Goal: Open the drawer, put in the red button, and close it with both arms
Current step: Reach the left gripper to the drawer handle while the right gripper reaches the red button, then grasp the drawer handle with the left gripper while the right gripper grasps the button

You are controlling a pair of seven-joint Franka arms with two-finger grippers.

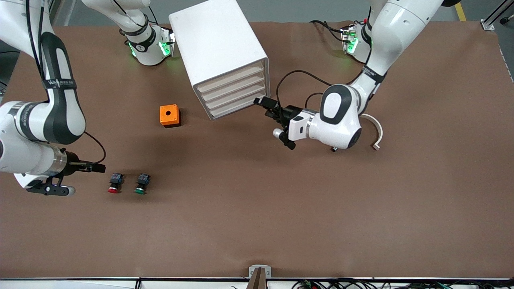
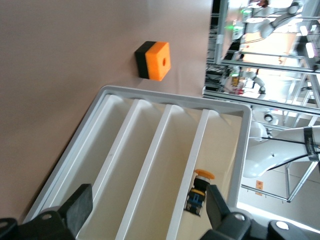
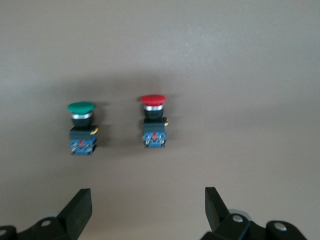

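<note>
From the front, my left gripper (image 1: 262, 102) sits at the face of the white drawer cabinet (image 1: 223, 56), fingers spread wide and holding nothing, level with the lower drawer fronts. All the drawers look shut, so opening one is the step in hand. My right gripper (image 1: 98, 167) waits well above the table, fingers wide and empty, with the red button (image 1: 115, 182) down ahead of its tips and the green button (image 1: 141, 184) next to that. The orange box (image 1: 170, 115) lies well clear of both hands.

In the left wrist view, my fingers (image 2: 80, 212) frame the stacked drawer fronts. A yellow-capped button (image 2: 199, 192) shows just inside one fingertip; I cannot tell what it rests on. I judge I should hook one drawer lip only, keep both tips square to it, and pull straight out.

In the right wrist view, the red button (image 3: 154, 122) stands between my open fingers (image 3: 217, 205), nearer one of them, cap pointing away; the green one (image 3: 82, 127) is nearer the other finger. I should centre on red before closing, so the green stays untouched.
</note>
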